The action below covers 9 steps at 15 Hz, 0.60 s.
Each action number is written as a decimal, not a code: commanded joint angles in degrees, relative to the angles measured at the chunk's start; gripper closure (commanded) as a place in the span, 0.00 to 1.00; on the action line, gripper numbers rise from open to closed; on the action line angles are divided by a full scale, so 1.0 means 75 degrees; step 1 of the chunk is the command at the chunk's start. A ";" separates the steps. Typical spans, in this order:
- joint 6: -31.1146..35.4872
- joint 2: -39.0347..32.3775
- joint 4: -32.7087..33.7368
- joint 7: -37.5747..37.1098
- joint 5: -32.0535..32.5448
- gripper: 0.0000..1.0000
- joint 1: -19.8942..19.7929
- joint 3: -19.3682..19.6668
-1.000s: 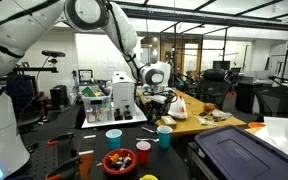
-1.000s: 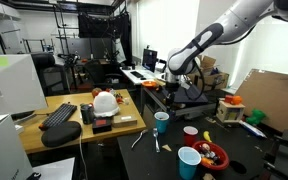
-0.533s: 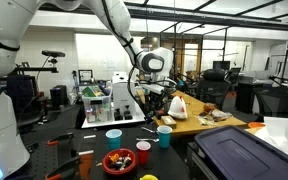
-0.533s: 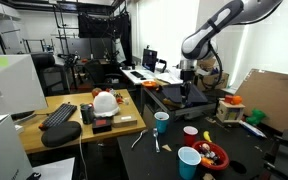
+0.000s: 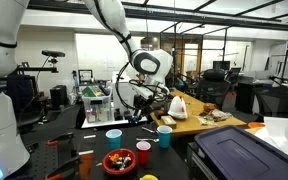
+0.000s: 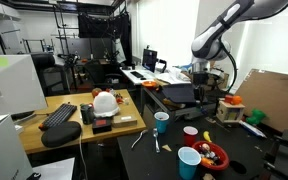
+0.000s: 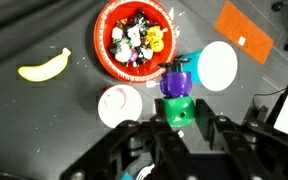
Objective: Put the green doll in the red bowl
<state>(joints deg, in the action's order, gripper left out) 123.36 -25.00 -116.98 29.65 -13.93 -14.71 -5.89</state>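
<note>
My gripper (image 7: 182, 120) is shut on the green doll (image 7: 178, 110), a green body with a purple head, and holds it in the air. In the wrist view the red bowl (image 7: 100, 50) lies just ahead of the doll and holds several small coloured pieces. The bowl stands on the dark table in both exterior views (image 5: 108, 161) (image 6: 221, 158). The gripper (image 5: 144, 104) (image 6: 199, 88) hangs well above the table, behind the cups. The doll is too small to make out in the exterior views.
A red cup and a light blue cup (image 7: 217, 65) stand beside the bowl, and a banana (image 7: 44, 67) lies near it. A teal cup (image 5: 164, 135) stands nearby. A wooden desk (image 6: 84, 128) holds a keyboard.
The arm has swung with the doll away from the wooden desk towards the cups and the red bowl, and the wrist now looks down on them.
</note>
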 commanded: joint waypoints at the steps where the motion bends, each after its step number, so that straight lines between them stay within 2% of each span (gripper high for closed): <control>1: -0.0491 0.0180 -0.0445 0.0554 -0.0524 0.90 -0.0050 0.0030; 9: -0.1410 -0.0092 -0.0554 0.1463 -0.1166 0.90 -0.0044 0.0094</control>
<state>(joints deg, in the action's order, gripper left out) 115.52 -26.23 -120.67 38.07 -20.82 -15.03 -5.86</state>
